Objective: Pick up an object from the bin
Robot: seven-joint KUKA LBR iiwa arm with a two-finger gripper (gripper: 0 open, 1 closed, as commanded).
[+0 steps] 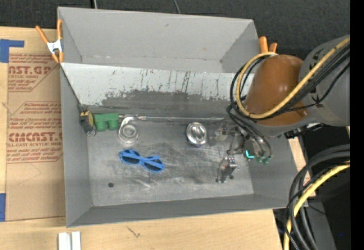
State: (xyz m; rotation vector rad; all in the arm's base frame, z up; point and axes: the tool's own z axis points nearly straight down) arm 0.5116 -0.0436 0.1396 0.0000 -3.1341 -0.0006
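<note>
My gripper (227, 170) hangs low over the bin floor at the right, under the orange wrist cover. Nothing shows in its grasp. Closest to it is a shiny silver round metal piece (196, 134), up and to its left near the back wall and apart from it. A pair of blue sunglasses (141, 160) lies flat on the floor further left.
A clear round plastic cup (128, 131) and a green block (105, 122) sit in the back left corner. Bare floor stretches between the sunglasses and the gripper. The arm and its cables lean over the bin's right wall.
</note>
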